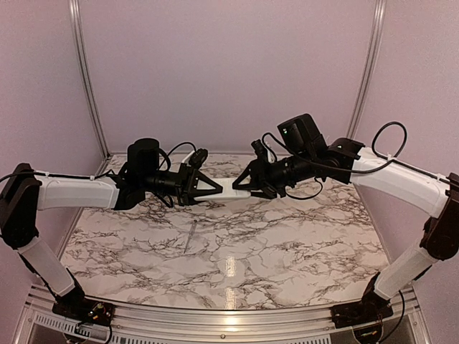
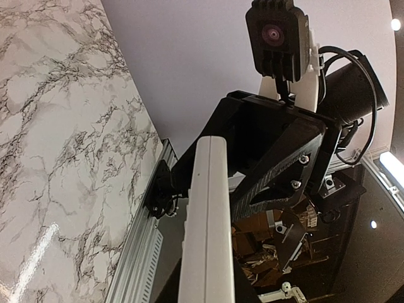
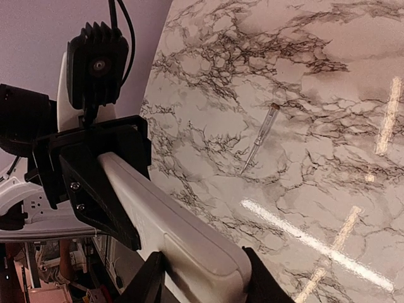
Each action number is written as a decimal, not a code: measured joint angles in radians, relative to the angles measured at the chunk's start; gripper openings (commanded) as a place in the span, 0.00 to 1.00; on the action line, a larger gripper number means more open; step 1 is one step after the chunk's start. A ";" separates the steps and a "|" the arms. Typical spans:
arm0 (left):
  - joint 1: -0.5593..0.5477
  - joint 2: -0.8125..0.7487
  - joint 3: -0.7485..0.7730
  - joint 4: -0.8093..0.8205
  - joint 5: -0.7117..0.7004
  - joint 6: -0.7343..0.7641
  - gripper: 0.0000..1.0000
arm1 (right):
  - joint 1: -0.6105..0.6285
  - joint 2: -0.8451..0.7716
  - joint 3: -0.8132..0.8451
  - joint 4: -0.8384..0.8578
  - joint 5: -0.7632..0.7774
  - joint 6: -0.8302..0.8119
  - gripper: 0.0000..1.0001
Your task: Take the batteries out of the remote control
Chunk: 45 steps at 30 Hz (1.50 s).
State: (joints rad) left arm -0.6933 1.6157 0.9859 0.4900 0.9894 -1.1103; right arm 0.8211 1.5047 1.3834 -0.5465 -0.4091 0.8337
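Note:
The remote control is a slim white bar held level in the air above the marble table, between my two grippers. My left gripper is shut on its left end. My right gripper is shut on its right end. In the left wrist view the remote runs up toward the right gripper's black jaws. In the right wrist view the remote sits between my fingers, with a closed panel seam at that end. The batteries are hidden; no recess shows.
A long thin grey rod lies on the marble table in front of the left gripper, and shows in the right wrist view. Pink walls enclose the table. Metal rails run along its near edge.

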 measured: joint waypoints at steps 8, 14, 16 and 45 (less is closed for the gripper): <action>-0.002 -0.010 0.000 0.001 0.001 0.000 0.00 | 0.001 -0.014 -0.001 0.000 -0.005 0.000 0.19; -0.007 -0.020 0.000 0.008 0.000 -0.005 0.00 | 0.004 -0.035 -0.008 0.000 -0.009 0.001 0.11; -0.007 -0.022 0.000 0.012 0.002 -0.008 0.00 | 0.005 -0.040 -0.008 0.000 -0.010 0.002 0.09; -0.008 -0.011 0.001 0.348 0.115 -0.217 0.00 | 0.001 -0.174 -0.088 0.177 -0.133 0.066 0.12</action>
State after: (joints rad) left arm -0.7013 1.6043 0.9867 0.8375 1.1042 -1.3273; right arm 0.8219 1.3308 1.2953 -0.3698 -0.5423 0.8997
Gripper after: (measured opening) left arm 0.177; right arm 0.139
